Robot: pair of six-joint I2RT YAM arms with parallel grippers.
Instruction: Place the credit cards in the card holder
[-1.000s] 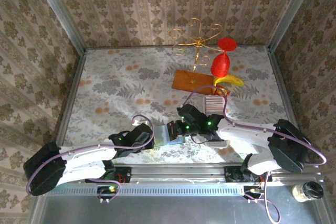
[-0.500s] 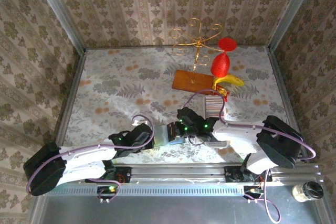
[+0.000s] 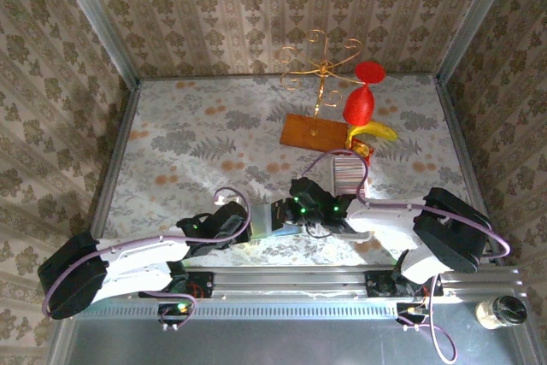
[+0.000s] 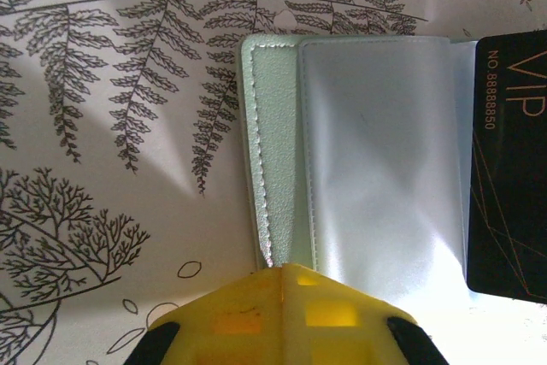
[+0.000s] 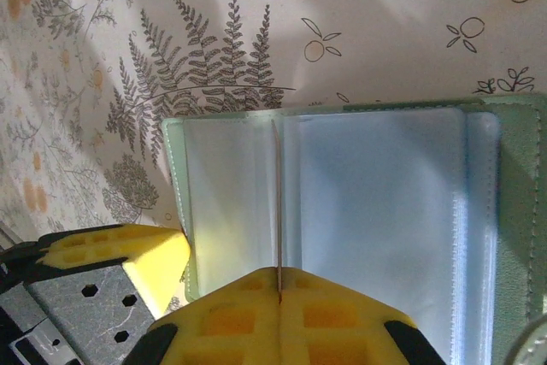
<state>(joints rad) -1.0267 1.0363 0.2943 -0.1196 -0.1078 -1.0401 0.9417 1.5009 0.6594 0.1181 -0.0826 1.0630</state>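
The card holder [image 3: 263, 220] lies open on the table near the arm bases, pale green with clear inner pockets [image 4: 385, 160]. My left gripper [image 4: 286, 269] is shut, and its yellow tips pinch the holder's left edge [image 4: 269, 168]. My right gripper [image 5: 279, 273] is shut on a credit card [image 5: 278, 203], which is seen edge-on as a thin line standing over the pockets [image 5: 376, 211]. In the left wrist view this card [image 4: 508, 160] is black with "VIP" lettering, at the holder's right end. In the top view the left gripper [image 3: 244, 221] and right gripper [image 3: 287, 214] meet over the holder.
A white ribbed tray [image 3: 346, 168] lies just behind the right arm. Further back stand a brown wooden board [image 3: 312, 132], a gold wire stand [image 3: 320, 61], a red object [image 3: 361, 104] and a yellow one [image 3: 376, 132]. Walls enclose the table.
The right arm has drawn in and lowered slightly, carrying its card a little left over the holder. The left arm and the holder have stayed put.
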